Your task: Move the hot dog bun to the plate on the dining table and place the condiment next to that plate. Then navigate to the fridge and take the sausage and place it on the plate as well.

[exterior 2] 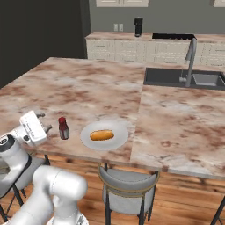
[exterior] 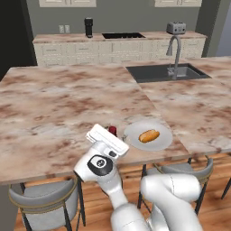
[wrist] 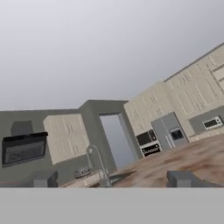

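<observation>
My jaws point(exterior 2: 44, 121) gape wide, empty. Hot dog bun point(exterior 2: 102, 134) lies on the plate point(exterior 2: 118, 136); condiment point(exterior 2: 63, 128) stands at its nine o'clock. Fridge and sausage remain.

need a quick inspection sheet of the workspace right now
surface: marbled table, mostly bare
job's things: bun lies on the white plate; condiment stands upright beside the plate, apart from it; no sausage on the plate
clutter: nothing seen
hand: hand open, holding nothing, at the table edge close to the condiment
cables: nothing seen
surroundings: sink with faucet, toaster on the back counter, grey chair under the table
</observation>
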### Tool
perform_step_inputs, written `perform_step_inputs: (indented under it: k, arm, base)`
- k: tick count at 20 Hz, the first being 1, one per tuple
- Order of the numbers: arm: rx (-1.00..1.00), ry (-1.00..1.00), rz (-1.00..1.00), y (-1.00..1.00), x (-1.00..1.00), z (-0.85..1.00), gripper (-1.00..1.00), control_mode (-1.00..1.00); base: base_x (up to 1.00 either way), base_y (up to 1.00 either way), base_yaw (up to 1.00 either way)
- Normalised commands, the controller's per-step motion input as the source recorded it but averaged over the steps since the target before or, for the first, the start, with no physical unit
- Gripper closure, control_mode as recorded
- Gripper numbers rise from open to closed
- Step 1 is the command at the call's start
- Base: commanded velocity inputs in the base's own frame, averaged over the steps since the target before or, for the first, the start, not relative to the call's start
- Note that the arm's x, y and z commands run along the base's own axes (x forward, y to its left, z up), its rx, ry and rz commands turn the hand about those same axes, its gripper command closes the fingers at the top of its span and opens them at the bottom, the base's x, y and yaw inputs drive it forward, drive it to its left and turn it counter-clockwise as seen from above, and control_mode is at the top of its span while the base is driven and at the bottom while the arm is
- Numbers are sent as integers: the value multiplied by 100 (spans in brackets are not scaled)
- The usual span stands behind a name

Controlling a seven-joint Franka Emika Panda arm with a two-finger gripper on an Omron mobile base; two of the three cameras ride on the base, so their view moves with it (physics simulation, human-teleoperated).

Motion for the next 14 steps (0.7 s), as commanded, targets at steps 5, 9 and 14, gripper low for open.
perform_step_inputs:
  k: [5,9,14]
  arm:
    - [0,4,-11,-32,-50,98,-100,-100]
    - [0,13,-11,-41,-48,99,-100,-100]
    - [1,22,-10,-59,-40,96,-100,-100]
  base:
    - [0,0,0]
    - [0,0,0]
    - [0,0,0]
